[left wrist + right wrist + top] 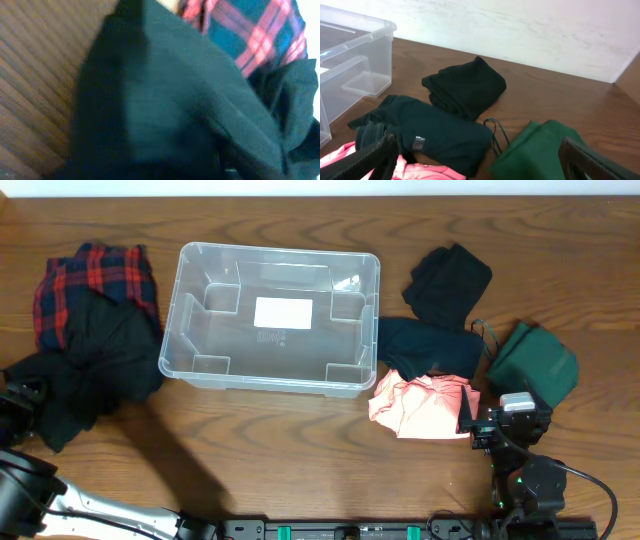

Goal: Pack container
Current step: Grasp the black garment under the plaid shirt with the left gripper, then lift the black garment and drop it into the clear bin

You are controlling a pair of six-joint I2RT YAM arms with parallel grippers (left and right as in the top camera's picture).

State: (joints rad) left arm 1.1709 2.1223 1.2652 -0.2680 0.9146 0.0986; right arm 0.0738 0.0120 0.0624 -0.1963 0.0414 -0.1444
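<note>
The clear plastic container [192, 328] stands empty at the table's middle, with a white label on its bottom; its corner also shows in the right wrist view [375, 35]. My right gripper [505, 420] is open and empty, well above the table between a pink garment [420, 405] and a green garment [533, 363]; its fingers [477, 150] frame both. My left gripper [22, 402] sits at the lower edge of a black garment [100, 365]. That black cloth [165, 110] fills the left wrist view and hides the jaws.
A red plaid garment [95, 280] lies under the black one at the far left and shows in the left wrist view [250, 30]. Right of the container lie a black garment [447, 280] and a dark teal garment [430, 348], both seen by the right wrist [465, 87] [440, 130].
</note>
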